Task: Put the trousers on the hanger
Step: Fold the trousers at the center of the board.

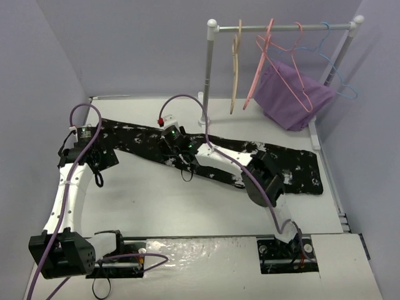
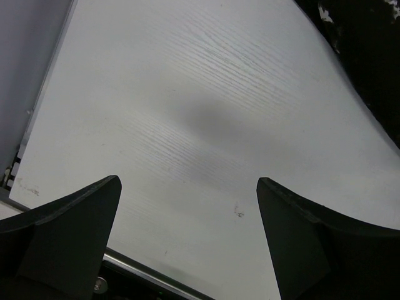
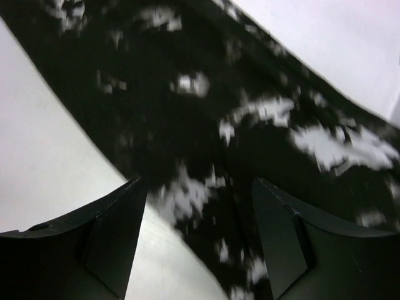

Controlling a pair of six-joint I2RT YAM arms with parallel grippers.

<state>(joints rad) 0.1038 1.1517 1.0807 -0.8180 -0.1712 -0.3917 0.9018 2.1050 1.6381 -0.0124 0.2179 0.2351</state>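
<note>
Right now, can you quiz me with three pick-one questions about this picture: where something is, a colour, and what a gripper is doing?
1. Where are the trousers?
A hanging up
B flat on the table
C on the floor

2. What colour is the cloth hanging from the rail?
A purple
B green
C yellow

3. The left gripper is:
A shut tight
B open and empty
C shut on the trousers

Answers: 1 B, they lie spread across the table. 2 A, the cloth is plainly purple. 3 B, its fingers stand apart over bare table.
</note>
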